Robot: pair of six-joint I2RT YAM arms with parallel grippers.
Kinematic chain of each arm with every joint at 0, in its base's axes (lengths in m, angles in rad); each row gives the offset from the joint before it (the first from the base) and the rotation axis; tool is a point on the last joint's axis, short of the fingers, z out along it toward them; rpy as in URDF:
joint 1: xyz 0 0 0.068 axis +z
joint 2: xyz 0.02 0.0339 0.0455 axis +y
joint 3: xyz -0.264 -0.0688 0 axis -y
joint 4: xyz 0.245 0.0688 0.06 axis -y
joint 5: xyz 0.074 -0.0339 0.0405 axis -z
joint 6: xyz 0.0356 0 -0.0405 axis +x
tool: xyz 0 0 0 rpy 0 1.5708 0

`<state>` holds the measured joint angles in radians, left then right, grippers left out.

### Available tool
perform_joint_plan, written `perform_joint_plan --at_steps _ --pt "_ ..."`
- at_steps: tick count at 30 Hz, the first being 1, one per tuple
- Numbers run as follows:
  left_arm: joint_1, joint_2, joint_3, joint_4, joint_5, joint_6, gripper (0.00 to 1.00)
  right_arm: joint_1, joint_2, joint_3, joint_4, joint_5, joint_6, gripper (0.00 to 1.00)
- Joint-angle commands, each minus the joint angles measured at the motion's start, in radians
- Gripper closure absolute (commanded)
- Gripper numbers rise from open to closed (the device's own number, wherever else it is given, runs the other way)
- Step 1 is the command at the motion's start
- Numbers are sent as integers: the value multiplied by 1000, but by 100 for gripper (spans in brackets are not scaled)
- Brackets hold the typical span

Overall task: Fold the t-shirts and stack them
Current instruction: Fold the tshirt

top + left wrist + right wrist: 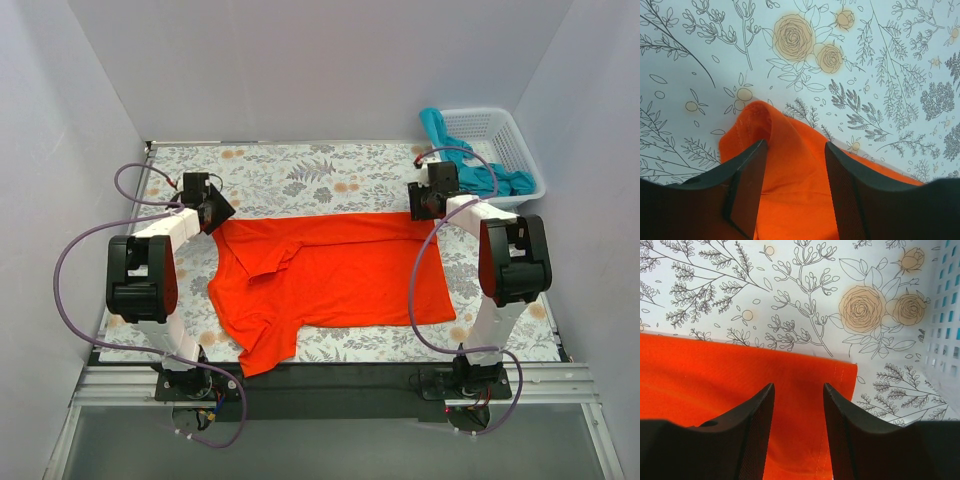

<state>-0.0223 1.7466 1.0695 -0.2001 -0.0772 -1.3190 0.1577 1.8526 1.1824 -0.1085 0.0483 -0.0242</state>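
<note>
The orange-red t-shirt (340, 280) lies spread across the middle of the flowered table, its far edge straight and one sleeve hanging toward the near left. My left gripper (215, 215) stands at its far left corner. In the left wrist view the jaws (795, 145) are apart, and a raised hump of orange cloth (755, 120) lies between and under them. My right gripper (425, 205) is at the far right corner. Its jaws (798, 386) are apart over the flat hemmed corner (840, 375). The teal t-shirt (470, 160) lies bunched in the basket.
The white lattice basket (515, 140) stands at the back right corner of the table, and its wall (945, 315) is close to the right of my right gripper. White walls enclose the table on three sides. Purple cables loop beside both arms.
</note>
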Motion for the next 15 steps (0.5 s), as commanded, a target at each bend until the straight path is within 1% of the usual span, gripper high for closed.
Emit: perform_joint_plan --at_steps 1,9,11,15 --pt "4 2 -19 31 16 12 52 -12 20 43 27 -21 17 50" --pt "5 33 -31 37 -13 12 53 -40 74 51 39 -41 46 53" --pt "7 33 -25 34 -13 14 54 -43 83 52 41 -69 47 54" --pt "8 18 -31 36 -35 20 53 -46 92 49 44 -77 50 54"
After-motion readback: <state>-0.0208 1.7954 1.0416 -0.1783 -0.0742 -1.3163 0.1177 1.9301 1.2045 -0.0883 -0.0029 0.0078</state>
